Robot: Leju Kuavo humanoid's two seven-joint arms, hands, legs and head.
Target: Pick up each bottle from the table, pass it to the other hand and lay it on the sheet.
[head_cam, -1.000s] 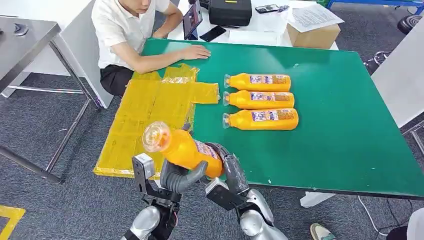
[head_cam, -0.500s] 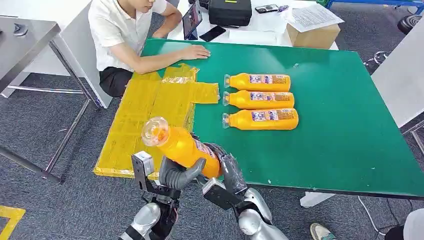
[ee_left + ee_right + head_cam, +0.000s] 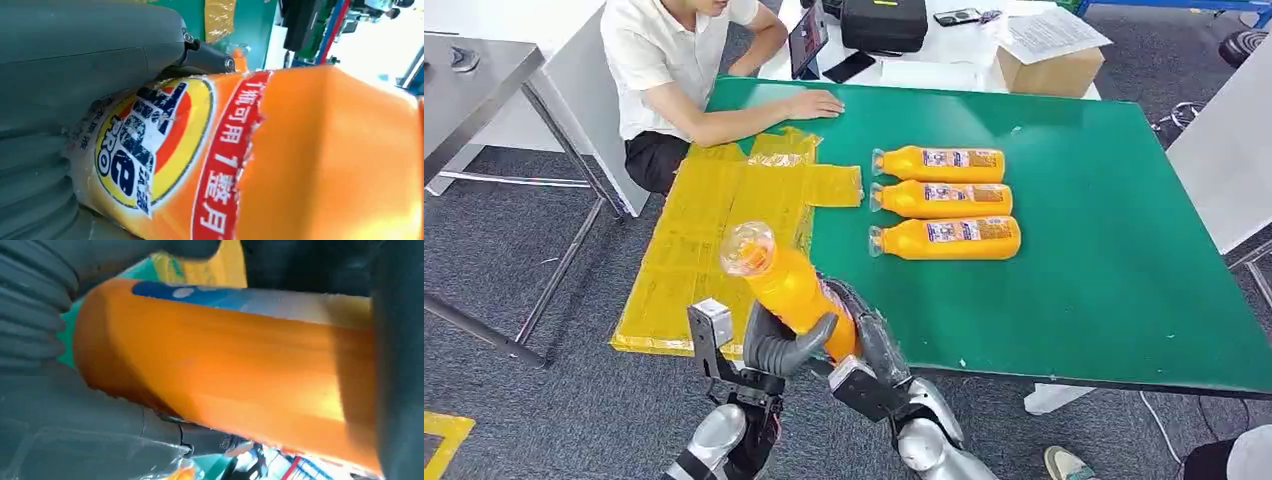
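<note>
An orange bottle [image 3: 792, 292] with a clear cap is held tilted above the table's near edge, cap toward the yellow sheet [image 3: 714, 215]. My left hand [image 3: 779, 347] grips its lower body from the left, thumb wrapped across the front. My right hand [image 3: 872, 340] holds the same bottle from the right. The left wrist view shows my left hand [image 3: 75, 75] pressed on the bottle's label [image 3: 165, 150]. The right wrist view shows the bottle [image 3: 225, 370] lying in my right hand [image 3: 60, 405]. Three more orange bottles [image 3: 942, 199] lie side by side on the green table [image 3: 1104, 260].
A person in a white shirt sits at the far left corner, one hand [image 3: 816, 103] resting on the table by the sheet's far end. A cardboard box [image 3: 1052, 70], a black case [image 3: 884, 22] and papers are on the white table beyond. The sheet overhangs the table's left edge.
The bottle has tipped more upright, its cap moving up and to the right. Both hands have shifted slightly with it; the bottles on the table have not moved.
</note>
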